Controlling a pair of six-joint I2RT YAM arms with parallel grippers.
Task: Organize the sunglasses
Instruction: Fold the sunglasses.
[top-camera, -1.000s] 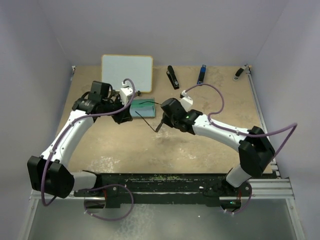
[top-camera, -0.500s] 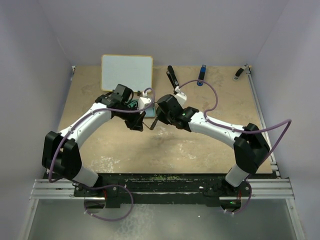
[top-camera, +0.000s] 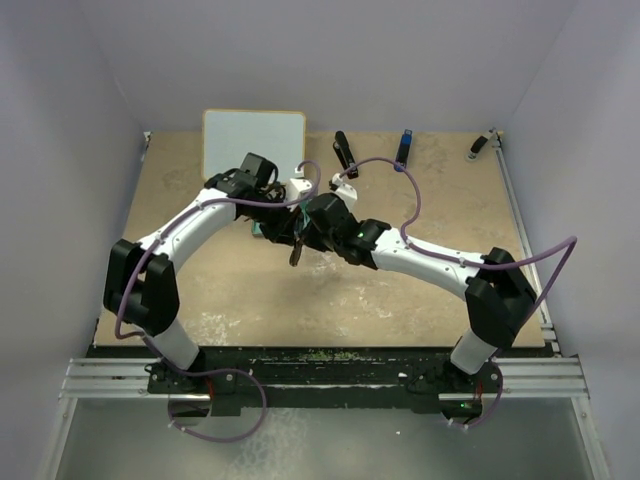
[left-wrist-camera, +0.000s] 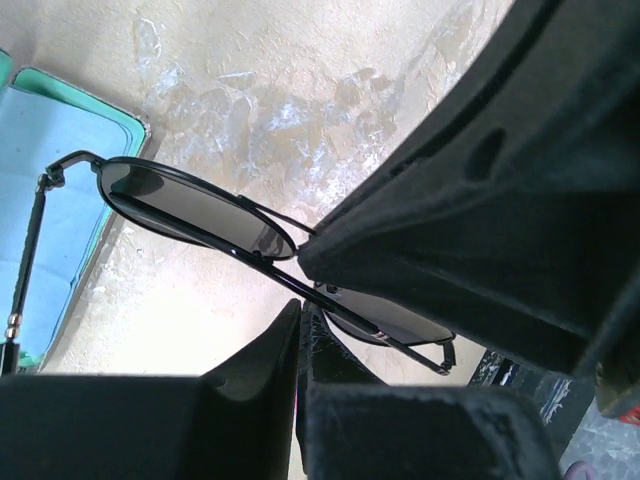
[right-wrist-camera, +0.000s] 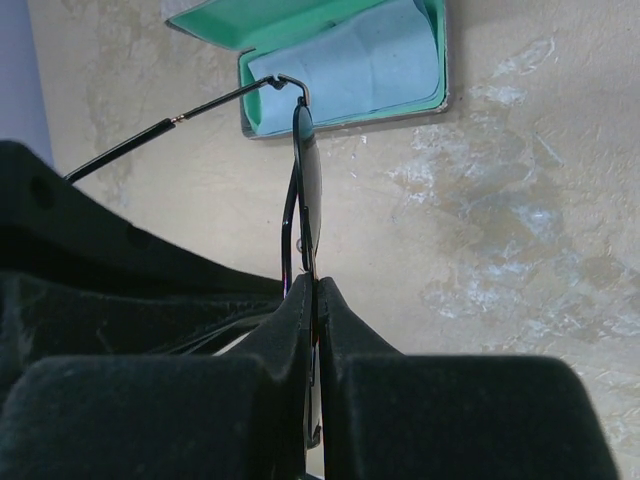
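The sunglasses (right-wrist-camera: 305, 180) are a dark wire aviator pair held edge-on above the table, one temple arm swung out to the left. My right gripper (right-wrist-camera: 315, 285) is shut on them at the lens beside the bridge. In the left wrist view both dark lenses (left-wrist-camera: 190, 205) show, with the right gripper's black body over the right one. My left gripper (left-wrist-camera: 300, 308) is shut, its tips just under the frame and holding nothing I can see. In the top view the two grippers (top-camera: 297, 248) meet at mid-table. The open grey case (right-wrist-camera: 340, 60) with teal lining holds the light-blue cloth (right-wrist-camera: 350, 70).
A whiteboard (top-camera: 254, 140) lies at the back left. A black stapler (top-camera: 345, 153), a blue USB stick (top-camera: 403, 148) and a small black item (top-camera: 480, 146) lie along the back edge. The case (top-camera: 262, 228) is mostly hidden under the arms.
My left arm has swung right from the case until its gripper is beside the right gripper. The right gripper has shifted left with the sunglasses.
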